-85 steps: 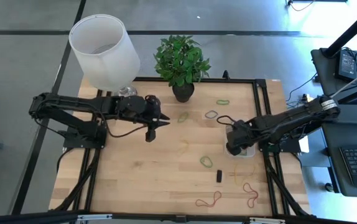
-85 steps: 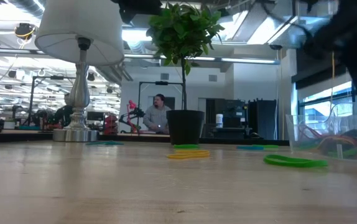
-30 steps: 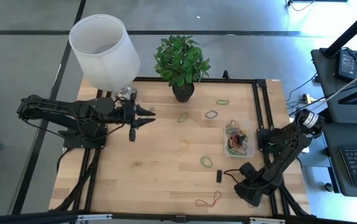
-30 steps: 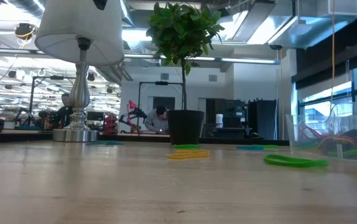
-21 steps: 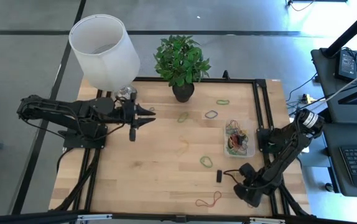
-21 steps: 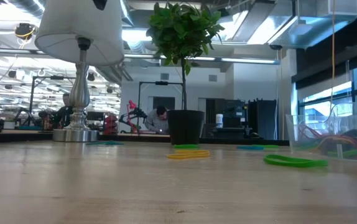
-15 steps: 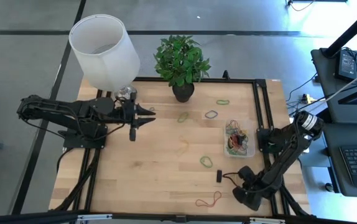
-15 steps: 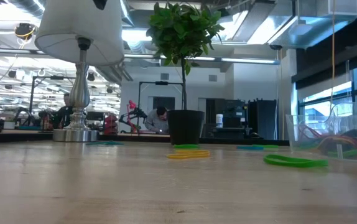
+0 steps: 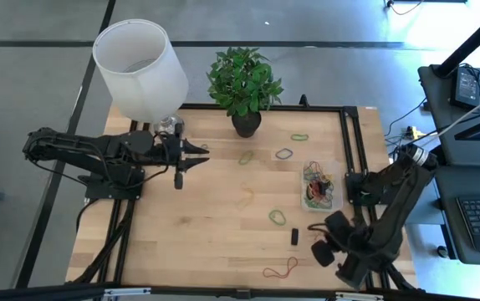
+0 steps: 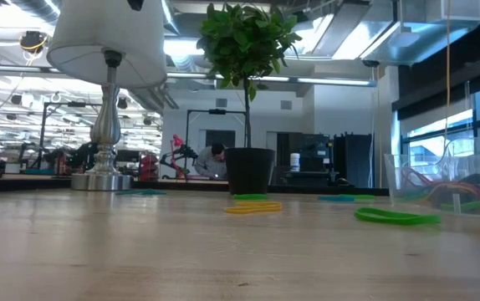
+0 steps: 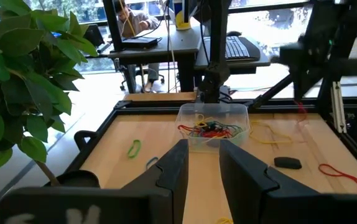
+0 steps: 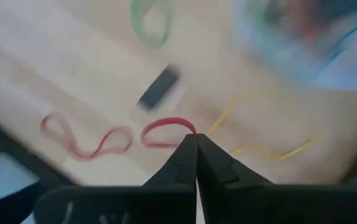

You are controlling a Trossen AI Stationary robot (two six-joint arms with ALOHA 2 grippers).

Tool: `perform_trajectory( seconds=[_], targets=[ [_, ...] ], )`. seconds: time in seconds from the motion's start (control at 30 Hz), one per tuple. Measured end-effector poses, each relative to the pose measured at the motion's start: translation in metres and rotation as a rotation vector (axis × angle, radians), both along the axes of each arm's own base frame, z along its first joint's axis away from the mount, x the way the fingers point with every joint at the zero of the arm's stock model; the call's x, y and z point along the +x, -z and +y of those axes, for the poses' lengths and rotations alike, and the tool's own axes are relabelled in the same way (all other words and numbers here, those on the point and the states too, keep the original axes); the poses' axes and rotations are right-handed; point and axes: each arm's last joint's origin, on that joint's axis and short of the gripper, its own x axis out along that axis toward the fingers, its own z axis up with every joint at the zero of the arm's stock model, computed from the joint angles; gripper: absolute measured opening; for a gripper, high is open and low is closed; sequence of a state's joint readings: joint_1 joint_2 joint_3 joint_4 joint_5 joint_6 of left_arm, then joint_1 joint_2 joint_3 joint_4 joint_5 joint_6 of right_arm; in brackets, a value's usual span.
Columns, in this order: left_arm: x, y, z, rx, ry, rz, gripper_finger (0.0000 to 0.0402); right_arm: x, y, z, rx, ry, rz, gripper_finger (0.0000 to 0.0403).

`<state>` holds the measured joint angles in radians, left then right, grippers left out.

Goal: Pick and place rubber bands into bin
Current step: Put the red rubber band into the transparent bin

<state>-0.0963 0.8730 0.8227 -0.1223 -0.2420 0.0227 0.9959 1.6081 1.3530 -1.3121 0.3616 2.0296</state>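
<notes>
A: Left side first. What stands there?

B: A lamp [image 9: 142, 68] at the far left corner. The left gripper [image 9: 201, 155] waits just near of it, above the table [image 9: 198, 226], fingers [image 11: 175, 169] parted with nothing between them.

A: Moving right?

B: A plant [image 9: 242, 84] at the far edge. Loose bands lie on the wood: a yellow-green one [image 9: 246, 157], a yellow one [image 9: 247, 197], a green one [image 9: 278, 217], a grey one [image 9: 284, 153] and a green one [image 9: 299, 137] farther off. A red band [image 9: 280, 268] lies at the near edge, a black block [image 9: 294, 237] just beyond it.

A: The bin?

B: The bin [image 9: 321, 186] sits right of centre, a tangle of bands in it.

A: And the right gripper?

B: The right gripper [image 12: 196, 138] is near of the bin, raised, fingers closed together on a red loop [image 12: 164, 132]. A yellow band [image 12: 259, 124] lies beyond it.
</notes>
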Motion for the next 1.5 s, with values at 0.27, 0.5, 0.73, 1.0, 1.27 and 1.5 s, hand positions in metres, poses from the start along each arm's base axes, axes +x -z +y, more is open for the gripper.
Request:
perform_trajectory(
  seconds=[0.27,0.5,0.73,1.0,1.27,1.5],
  targets=[
    [0.0,0.0,0.0,-0.009,-0.002,-0.002,0.0086,0.006,-0.051,-0.029,-0.17,-0.042,-0.057,0.0001],
    [0.0,-0.003,0.0,-0.011,-0.001,-0.027,0.0086,0.022,-0.069,-0.07,-0.29,-0.048,-0.141,0.0001],
    [0.001,-0.003,0.0,-0.011,-0.004,-0.032,0.0086,0.035,-0.077,-0.103,-0.354,-0.137,-0.054,0.0],
    [0.001,-0.003,0.0,-0.017,-0.004,-0.032,0.0086,0.026,-0.063,-0.131,-0.302,-0.205,0.106,0.0],
    [0.001,-0.003,0.0,-0.038,-0.005,-0.035,0.0086,-0.017,-0.037,-0.153,-0.168,-0.12,0.173,0.0],
    [0.001,-0.003,0.0,-0.041,-0.006,-0.035,0.0086,-0.028,0.001,-0.154,0.002,-0.112,0.236,0.0]
  ],
)
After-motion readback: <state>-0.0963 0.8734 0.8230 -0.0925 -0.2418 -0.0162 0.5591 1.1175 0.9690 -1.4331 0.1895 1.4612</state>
